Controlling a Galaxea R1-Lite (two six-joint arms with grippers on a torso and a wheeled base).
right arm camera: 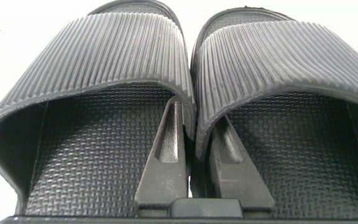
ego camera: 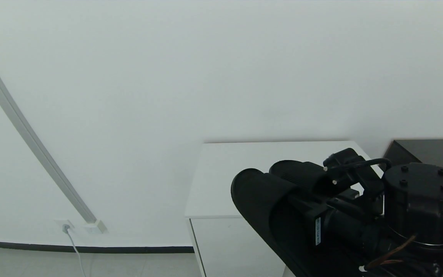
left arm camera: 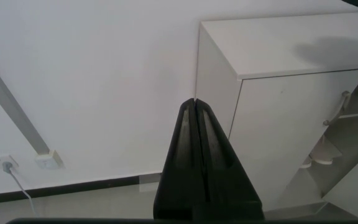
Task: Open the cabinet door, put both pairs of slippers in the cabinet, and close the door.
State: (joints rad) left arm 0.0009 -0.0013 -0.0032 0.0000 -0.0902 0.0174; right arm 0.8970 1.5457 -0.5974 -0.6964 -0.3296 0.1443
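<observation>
White wall ahead, and my right gripper is pinched on the black slippers, held up near the cabinet top, left gripper closed empty: stowing step, so next I lower them into the open shelves.

You are seeing the slippers hanging side by side on the right gripper, before the cabinet, which is standing against the wall.

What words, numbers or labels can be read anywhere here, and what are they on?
White sticker on the right arm: some print, too small to read.
No writing visible on the black slippers, the white cabinet or the wall socket.
</observation>
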